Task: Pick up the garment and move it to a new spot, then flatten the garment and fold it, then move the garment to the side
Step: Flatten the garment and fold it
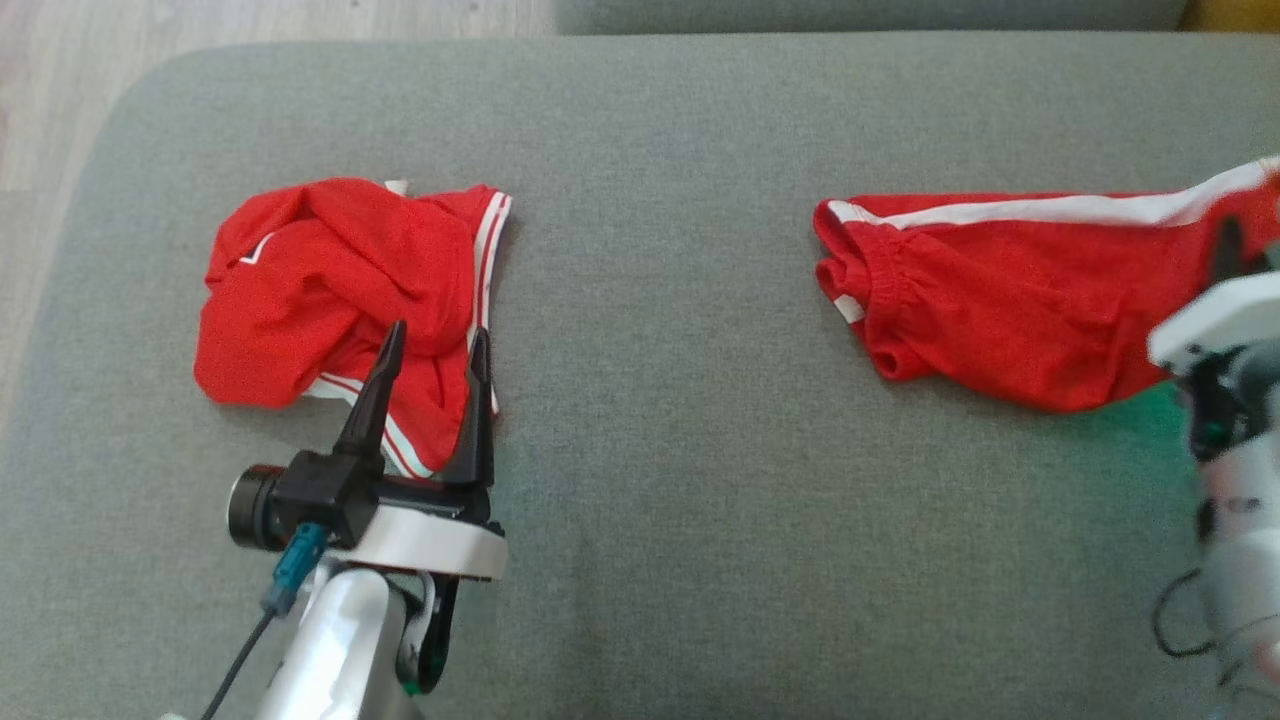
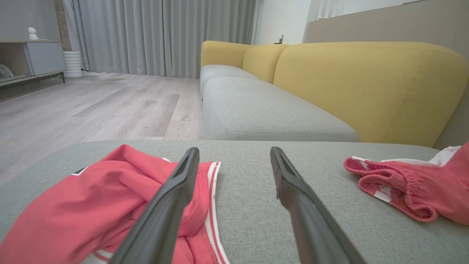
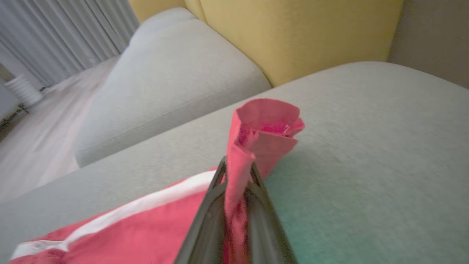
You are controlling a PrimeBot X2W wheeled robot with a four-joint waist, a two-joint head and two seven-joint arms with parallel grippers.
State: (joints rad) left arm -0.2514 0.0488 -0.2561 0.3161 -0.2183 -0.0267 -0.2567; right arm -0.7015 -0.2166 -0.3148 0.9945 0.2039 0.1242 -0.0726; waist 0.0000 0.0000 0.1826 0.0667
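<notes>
On grey cushion [image 1: 660, 450], red garment [image 1: 1000, 290], wood floor [image 2: 91, 106]

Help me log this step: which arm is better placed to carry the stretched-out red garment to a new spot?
Right. The right claw is shut on a fold of the stretched-out red garment. The left claw hangs open over the crumpled red garment, across the grey cushion.

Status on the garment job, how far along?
Done: nothing folded. In hand: right gripper shut on one end of the right garment, rest lying on the cushion. Left gripper open above the crumpled left garment. To do: moving, flattening, folding, setting aside.
</notes>
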